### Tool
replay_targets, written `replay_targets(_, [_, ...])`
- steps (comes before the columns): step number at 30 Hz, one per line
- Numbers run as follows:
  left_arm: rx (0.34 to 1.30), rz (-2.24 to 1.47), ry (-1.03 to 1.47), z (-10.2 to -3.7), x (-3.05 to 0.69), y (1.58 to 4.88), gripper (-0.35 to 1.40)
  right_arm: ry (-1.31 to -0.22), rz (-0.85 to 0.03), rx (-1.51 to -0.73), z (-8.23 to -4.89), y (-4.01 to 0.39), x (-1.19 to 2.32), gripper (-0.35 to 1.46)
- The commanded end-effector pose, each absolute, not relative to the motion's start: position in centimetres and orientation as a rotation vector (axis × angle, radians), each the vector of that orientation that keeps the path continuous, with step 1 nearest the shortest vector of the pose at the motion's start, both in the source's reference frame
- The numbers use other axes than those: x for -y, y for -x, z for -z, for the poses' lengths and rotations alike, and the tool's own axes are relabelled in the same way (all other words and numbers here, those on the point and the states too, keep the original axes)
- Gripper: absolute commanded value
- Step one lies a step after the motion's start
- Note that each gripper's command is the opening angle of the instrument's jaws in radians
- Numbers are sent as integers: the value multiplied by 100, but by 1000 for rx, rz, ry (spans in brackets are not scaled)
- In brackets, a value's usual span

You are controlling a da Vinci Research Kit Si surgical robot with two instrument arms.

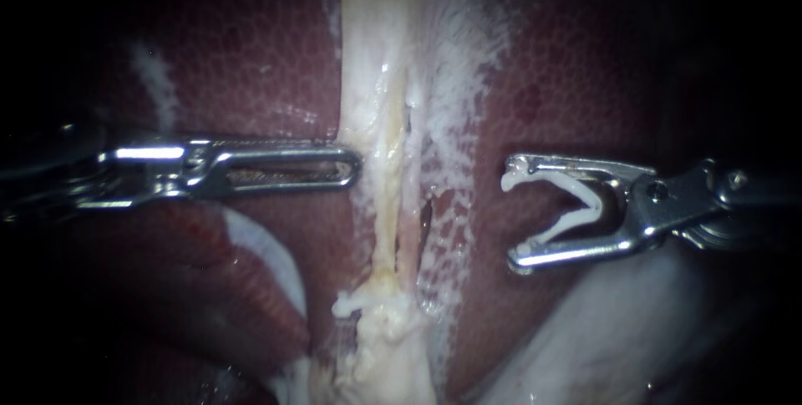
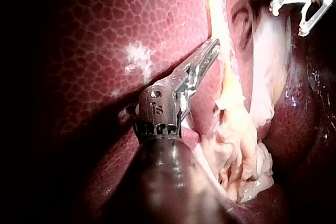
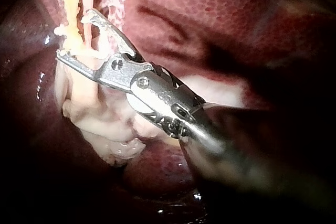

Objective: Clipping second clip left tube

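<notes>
Presently my left instrument (image 1: 355, 167) comes in from the left edge of the endoscope view at mid-height. Its two slotted steel jaws lie flat together and hold nothing. Their rounded tip rests against the left border of the pale yellowish tube (image 1: 383, 205), which runs as a vertical cord down the centre of the frame between whitish, frayed tissue. In the left wrist view the same instrument (image 2: 212, 45) points its closed tip just beside that tube (image 2: 227, 72).

My right instrument (image 1: 511, 217) enters from the right edge, level with the left one and apart from the tube. A strip of dark red mottled liver (image 1: 251, 54) shows in the space between. Its jaws stand wide apart, yet they carry a white plastic clip (image 1: 595, 203) spread in an open V. One leg lies along each jaw and the hooked end of the upper leg juts past the jaw tip, so both jaws bear on the clip. The clip's mouth faces the tube and has nothing inside it.

From the right wrist view the open jaws (image 3: 73, 35) line up with the tube ahead of them.

Lower in the endoscope frame a small white crosspiece (image 1: 355, 301) sits across the tube; it looks like a clip, though I cannot tell for sure.
</notes>
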State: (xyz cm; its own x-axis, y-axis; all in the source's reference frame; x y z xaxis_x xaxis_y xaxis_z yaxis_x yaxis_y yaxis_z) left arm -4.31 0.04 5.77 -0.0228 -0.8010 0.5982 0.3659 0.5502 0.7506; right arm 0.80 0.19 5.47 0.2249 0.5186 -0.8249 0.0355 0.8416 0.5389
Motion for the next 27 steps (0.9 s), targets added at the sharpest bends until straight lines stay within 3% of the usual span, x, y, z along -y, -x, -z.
replay_targets(1, [1280, 977, -431, -577, -4, 430, -35, -504, -353, -1315, -547, -80, -19, 60])
replay_targets(12, [1277, 986, -444, -552, -14, 416, -35, -499, -340, -1319, -554, -87, -11, 60])
replay_targets(22, [1322, 1017, -433, -501, -31, 379, -35, -561, -392, -1307, -580, -110, 13, 60])
replay_targets(27, [1326, 1019, -425, -486, -28, 377, -35, -611, -432, -1295, -596, -124, 25, 60])
